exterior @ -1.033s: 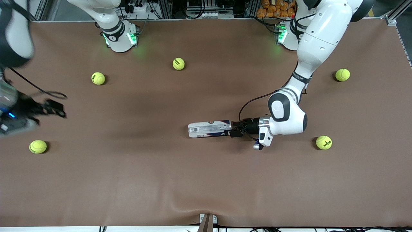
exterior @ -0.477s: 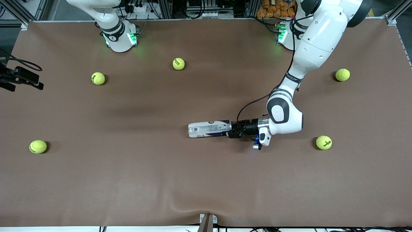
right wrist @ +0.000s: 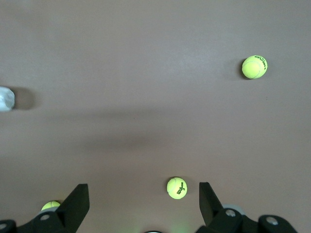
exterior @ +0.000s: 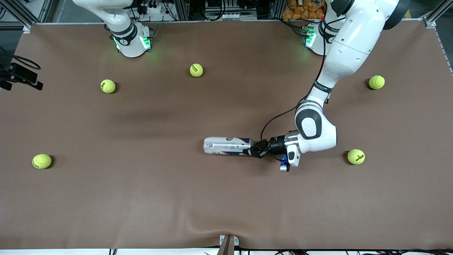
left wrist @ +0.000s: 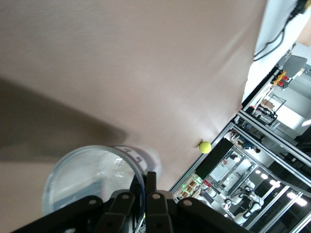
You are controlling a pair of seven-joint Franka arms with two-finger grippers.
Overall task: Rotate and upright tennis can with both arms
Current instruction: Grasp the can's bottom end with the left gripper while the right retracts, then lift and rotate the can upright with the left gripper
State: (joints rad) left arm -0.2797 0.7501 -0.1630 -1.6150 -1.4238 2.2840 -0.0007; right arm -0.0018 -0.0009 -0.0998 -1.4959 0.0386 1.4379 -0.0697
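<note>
One end of the tennis can point(exterior: 227, 146) sits pinched at the rim in the left gripper point(exterior: 255, 152), and the can has rolled and swung slightly nearer the camera since a moment ago, so rotation has begun. It lies mid-desk point(exterior: 141, 198). Nothing blocks it; tennis balls point(exterior: 356, 156) lie well apart. Farther off, the right gripper point(right wrist: 142, 204) hangs spread wide over the desk's right-arm end.

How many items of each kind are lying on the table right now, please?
Tennis balls: 5
Tennis can: 1, lying on its side
Total: 6
</note>
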